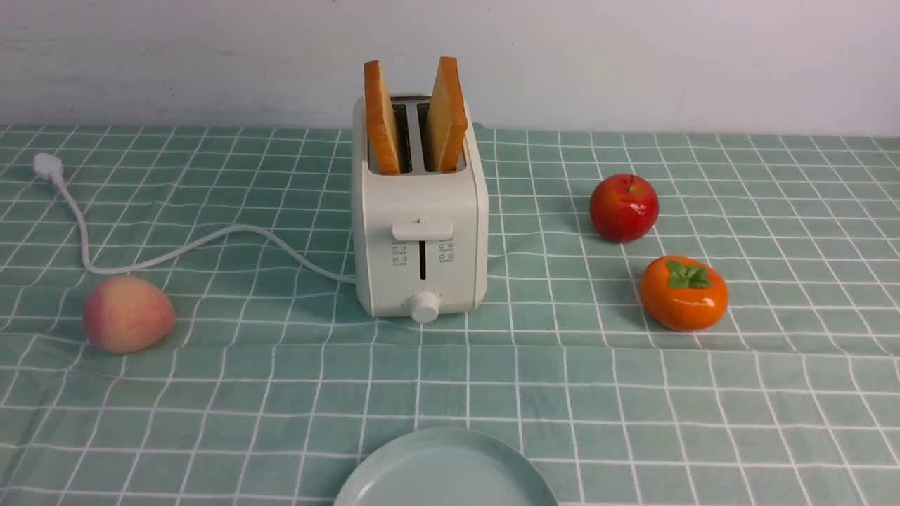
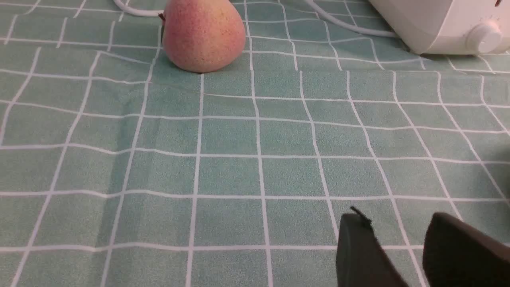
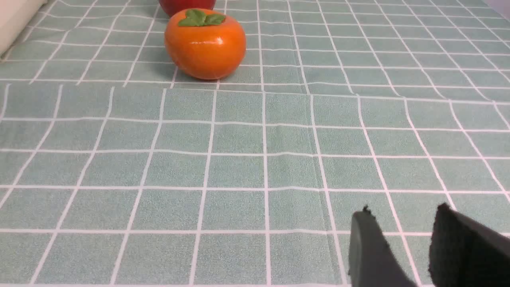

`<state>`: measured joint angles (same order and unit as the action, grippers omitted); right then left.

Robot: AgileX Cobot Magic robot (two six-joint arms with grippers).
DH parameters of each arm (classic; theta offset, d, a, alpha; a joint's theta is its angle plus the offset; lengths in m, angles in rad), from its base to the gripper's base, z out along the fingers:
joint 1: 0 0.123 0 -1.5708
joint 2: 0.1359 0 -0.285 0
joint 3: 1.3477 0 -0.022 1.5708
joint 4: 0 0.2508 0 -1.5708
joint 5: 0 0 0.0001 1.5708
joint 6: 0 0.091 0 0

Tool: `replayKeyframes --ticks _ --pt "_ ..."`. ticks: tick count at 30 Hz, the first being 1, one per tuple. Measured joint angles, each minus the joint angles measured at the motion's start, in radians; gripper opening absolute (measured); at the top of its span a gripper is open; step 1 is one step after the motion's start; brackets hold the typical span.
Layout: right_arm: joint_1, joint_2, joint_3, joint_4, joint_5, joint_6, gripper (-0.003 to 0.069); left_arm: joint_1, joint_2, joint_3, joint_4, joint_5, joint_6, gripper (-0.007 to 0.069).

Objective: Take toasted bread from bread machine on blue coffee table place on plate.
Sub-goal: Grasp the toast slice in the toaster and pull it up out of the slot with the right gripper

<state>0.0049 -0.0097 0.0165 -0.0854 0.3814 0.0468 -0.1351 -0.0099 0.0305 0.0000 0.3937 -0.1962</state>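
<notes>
Toasted bread (image 1: pixel 447 116) upright in bread machine (image 1: pixel 420 211)

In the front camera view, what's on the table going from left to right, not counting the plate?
white plug → peach → bread machine → red apple → orange persimmon

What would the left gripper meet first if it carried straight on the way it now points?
The left gripper would probably reach the bare tablecloth, short of the toaster. The peach sits off that line. Depth is unclear.
</notes>
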Motion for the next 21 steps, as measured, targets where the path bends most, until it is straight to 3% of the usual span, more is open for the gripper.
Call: replayKeyframes --ticks 21 --pt "0.0 0.0 0.0 -0.015 0.003 0.0 0.0239 0.0 0.0 0.0 0.0 -0.007 0.0 0.0238"
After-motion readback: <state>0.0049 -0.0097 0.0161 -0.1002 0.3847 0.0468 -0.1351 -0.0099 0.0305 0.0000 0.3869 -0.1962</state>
